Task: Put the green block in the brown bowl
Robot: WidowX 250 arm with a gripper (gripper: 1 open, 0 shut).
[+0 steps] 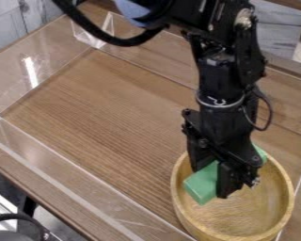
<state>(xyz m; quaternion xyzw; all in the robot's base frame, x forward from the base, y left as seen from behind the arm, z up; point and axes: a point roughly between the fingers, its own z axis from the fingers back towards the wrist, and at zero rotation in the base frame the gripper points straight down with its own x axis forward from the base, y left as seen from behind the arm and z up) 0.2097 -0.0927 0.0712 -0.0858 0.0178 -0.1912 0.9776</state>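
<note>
Gripping green block (206, 183), black pincer (229, 179) clamped on it, over brown bowl (278, 202)

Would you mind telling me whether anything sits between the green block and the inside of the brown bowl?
Nothing visible does. The gripper is shut on the green block, holding it over the brown bowl, and the bowl floor that shows around it is bare.
</note>
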